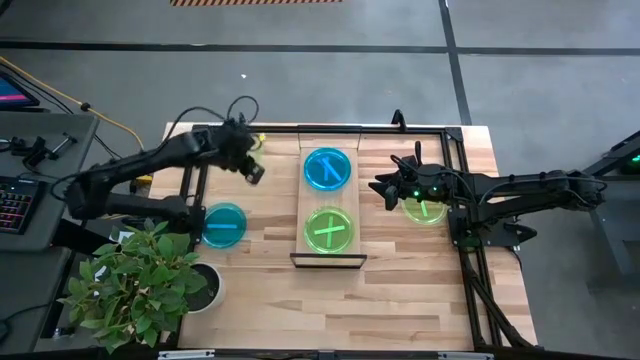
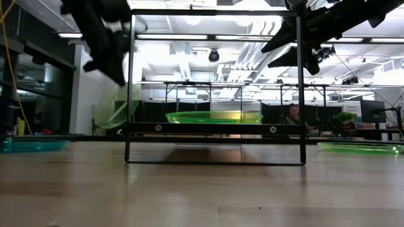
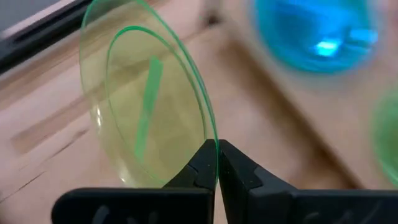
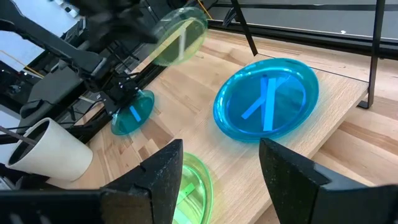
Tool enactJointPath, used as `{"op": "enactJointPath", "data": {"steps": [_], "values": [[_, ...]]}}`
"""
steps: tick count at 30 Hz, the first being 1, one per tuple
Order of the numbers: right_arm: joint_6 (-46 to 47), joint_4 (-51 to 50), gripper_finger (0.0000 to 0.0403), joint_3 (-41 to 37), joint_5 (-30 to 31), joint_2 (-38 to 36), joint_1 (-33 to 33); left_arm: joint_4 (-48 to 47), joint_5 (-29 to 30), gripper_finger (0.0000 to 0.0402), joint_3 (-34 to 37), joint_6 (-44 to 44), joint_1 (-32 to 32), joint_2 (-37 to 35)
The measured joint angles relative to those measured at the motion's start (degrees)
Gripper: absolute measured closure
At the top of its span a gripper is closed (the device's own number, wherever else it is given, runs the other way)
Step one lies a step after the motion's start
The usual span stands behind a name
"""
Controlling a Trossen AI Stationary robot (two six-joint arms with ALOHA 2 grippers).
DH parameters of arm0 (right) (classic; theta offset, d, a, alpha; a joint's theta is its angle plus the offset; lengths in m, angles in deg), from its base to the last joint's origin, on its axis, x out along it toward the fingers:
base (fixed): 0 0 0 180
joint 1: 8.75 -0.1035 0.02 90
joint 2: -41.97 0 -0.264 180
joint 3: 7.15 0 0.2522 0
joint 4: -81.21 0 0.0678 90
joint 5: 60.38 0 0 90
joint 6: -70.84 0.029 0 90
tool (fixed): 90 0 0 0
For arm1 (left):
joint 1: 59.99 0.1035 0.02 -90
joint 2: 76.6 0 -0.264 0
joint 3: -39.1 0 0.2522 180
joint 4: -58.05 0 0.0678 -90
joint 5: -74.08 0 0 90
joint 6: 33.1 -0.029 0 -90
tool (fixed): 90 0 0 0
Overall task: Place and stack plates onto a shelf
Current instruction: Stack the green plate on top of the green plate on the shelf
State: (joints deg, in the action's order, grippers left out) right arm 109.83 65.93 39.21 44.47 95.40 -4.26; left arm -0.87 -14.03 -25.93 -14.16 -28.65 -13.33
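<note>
Near edge of the high view: plant [image 1: 140,285] and white pot [image 1: 205,287] at lower left, clear of the work.

Mid-frame: shelf [image 1: 301,205] at centre, carrying a green stack [image 1: 329,229] on its near half and a blue stack [image 1: 327,170] on its far half. The crossed stripes suggest more than one plate in each. Blue plate [image 1: 223,224] lies on the table left of the shelf; green plate [image 1: 425,208] on the table to its right, partly under the right arm.

Left gripper [image 3: 217,165], upper left of centre in the high view, is closed on the rim of a carried plate [image 3: 149,118], green, held on edge and tilted, raised off the table. Right gripper [image 4: 221,180] is part open and empty, hovering at the shelf's right side.

Step in hand, as I judge it: carry the green plate to the green stack. To do well: level the plate before lowering, centre it over the stack, release low so it does not skid. The rim pinch is thin, so move gently.

Unclear: exact plate count per stack. The low view shows only one green rim on the shelf; the blue stack behind it is hidden. Both grippers are cut off at its top edge. The left wrist view's background is smeared.
</note>
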Motion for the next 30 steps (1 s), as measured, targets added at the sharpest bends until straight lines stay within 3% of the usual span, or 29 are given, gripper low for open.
{"op": "enactJointPath", "data": {"steps": [8, 13, 20, 30], "values": [[0.00, 0.00, 0.0206, 0.00, 0.00, 0.00, 0.00, 4.11, -3.81, 0.0401, 0.00, -11.50, -26.33, -4.78], [0.00, 0.00, 0.0206, 0.00, 0.01, 0.07, 0.01, 11.92, 2.40, 0.0401, -0.02, -28.08, -39.66, 0.27], [0.20, -0.54, 0.0206, 0.00, 0.00, 0.33, 0.00, 16.98, 15.74, 0.0401, -0.04, -51.30, -43.74, 10.22], [0.06, -1.10, 0.0206, 0.00, -0.02, 0.33, 0.00, 20.22, 16.39, 0.0401, -0.05, -72.18, -43.79, 15.38]]}}
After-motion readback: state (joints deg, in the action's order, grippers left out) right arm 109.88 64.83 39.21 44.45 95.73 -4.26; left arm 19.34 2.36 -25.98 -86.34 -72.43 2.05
